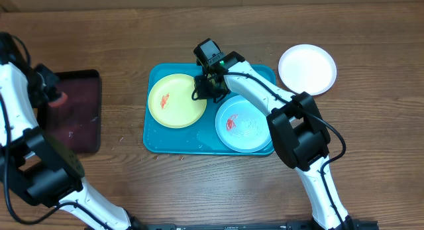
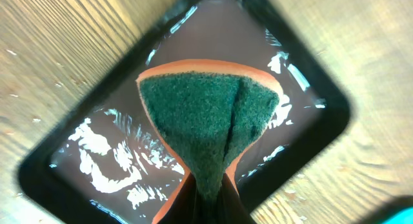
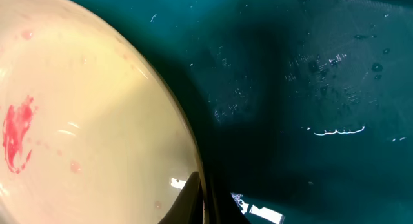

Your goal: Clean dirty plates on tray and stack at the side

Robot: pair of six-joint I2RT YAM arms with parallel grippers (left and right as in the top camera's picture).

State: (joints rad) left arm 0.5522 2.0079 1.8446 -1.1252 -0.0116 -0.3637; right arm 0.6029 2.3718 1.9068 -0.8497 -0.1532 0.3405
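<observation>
From overhead, the turquoise tray [image 1: 151, 134] sits mid-table with bare wood of the table [image 1: 199, 31] on every side of its rim. The pale yellow plate [image 1: 175, 101] lies in its left half and the pale blue plate [image 1: 243, 124] in its lower right corner. Their rims are close together, and each carries a red smear. The white plate [image 1: 307, 69] rests on the wood just beyond the tray's upper right corner, apart from it. The right gripper [image 1: 202, 91] is at the yellow plate's right edge, in the narrow room between the two plates. The left gripper [image 1: 58, 97] hangs over the dark tray [image 1: 83, 127] near the table's left edge, well apart from the turquoise one.

In the left wrist view, the left gripper [image 2: 203, 204] is clamped on a sponge [image 2: 206, 114] with a green scouring face and an orange border. It is above the dark tray's wet, glinting floor, and wood shows past the raised rim.

In the right wrist view, the right gripper [image 3: 201, 208] is pinched shut on the yellow plate's rim. Open wet tray floor lies to its right.
</observation>
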